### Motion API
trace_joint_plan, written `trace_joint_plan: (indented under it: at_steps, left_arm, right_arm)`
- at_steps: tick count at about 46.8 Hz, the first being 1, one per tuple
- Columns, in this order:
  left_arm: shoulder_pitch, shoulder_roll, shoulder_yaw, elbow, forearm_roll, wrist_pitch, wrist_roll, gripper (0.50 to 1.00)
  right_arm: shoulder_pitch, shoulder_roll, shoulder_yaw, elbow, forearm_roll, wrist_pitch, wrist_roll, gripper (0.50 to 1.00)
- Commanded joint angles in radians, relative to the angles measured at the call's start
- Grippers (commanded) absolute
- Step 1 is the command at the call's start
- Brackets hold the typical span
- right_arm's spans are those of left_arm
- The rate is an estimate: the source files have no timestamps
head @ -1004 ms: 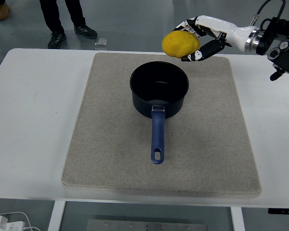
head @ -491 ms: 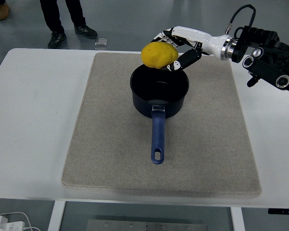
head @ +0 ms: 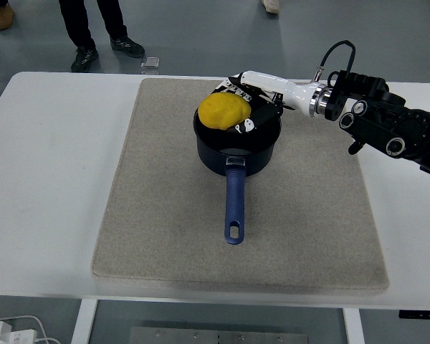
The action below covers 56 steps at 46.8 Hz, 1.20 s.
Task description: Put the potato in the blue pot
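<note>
**Potato held over the pot's mouth**

The white table [head: 50, 179] fills most of the view, and a grey mat [head: 165, 229] lies flat on it, covering the middle. At the top edge, on the floor beyond the table, stand a person's legs [head: 93, 29] in dark trousers and shoes.

The right arm [head: 387, 129] reaches in from the right edge, black at the forearm and white toward the wrist — it stretches leftward over the mat's far part.

The blue pot [head: 236, 154] sits upright on the far half of the mat, its handle [head: 233, 204] pointing toward the near edge.

The right hand [head: 254, 97] is curled around the potato, fingers wrapping it from the far side and beneath, thumb side below it.

The potato [head: 224, 112] — yellow and rounded — is in that grasp over the left part of the pot's opening, at about rim level. Whether it touches the pot cannot be told.
</note>
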Motion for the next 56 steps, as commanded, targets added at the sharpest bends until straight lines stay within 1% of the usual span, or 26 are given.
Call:
trace_joint_plan:
  at_steps: [1, 7, 10, 12, 14, 15, 31, 56]
  left_arm:
    - [0.0, 0.0, 0.0, 0.0, 0.0, 0.0, 0.0, 1.0]
    - [0.0, 0.0, 0.0, 0.0, 0.0, 0.0, 0.0, 1.0]
    - [0.0, 0.0, 0.0, 0.0, 0.0, 0.0, 0.0, 1.0]
    - [0.0, 0.0, 0.0, 0.0, 0.0, 0.0, 0.0, 1.0]
    - [0.0, 0.0, 0.0, 0.0, 0.0, 0.0, 0.0, 1.0]
    - [0.0, 0.0, 0.0, 0.0, 0.0, 0.0, 0.0, 1.0]
    - [0.0, 0.0, 0.0, 0.0, 0.0, 0.0, 0.0, 1.0]
    - [-0.001, 0.0, 0.0, 0.0, 0.0, 0.0, 0.0, 1.0]
  right_arm:
    - [0.0, 0.0, 0.002, -0.001, 0.0, 0.0, 0.0, 0.5]
    - [-0.003, 0.0, 0.005, -0.001, 0.001, -0.014, 0.0, 0.504]
    - [-0.003, 0.0, 0.005, -0.001, 0.001, -0.028, 0.0, 0.72]
    - [-0.003, 0.0, 0.005, -0.001, 0.003, -0.029, 0.0, 0.839]
    - [-0.003, -0.002, 0.005, -0.001, 0.001, -0.026, 0.0, 0.917]
    - [-0.005, -0.002, 0.003, -0.001, 0.0, -0.025, 0.0, 0.925]
    - [-0.015, -0.016, 0.006, -0.003, 0.001, -0.029, 0.0, 0.928]
    - [-0.015, -0.017, 0.008, -0.012, 0.006, -0.031, 0.0, 0.928]
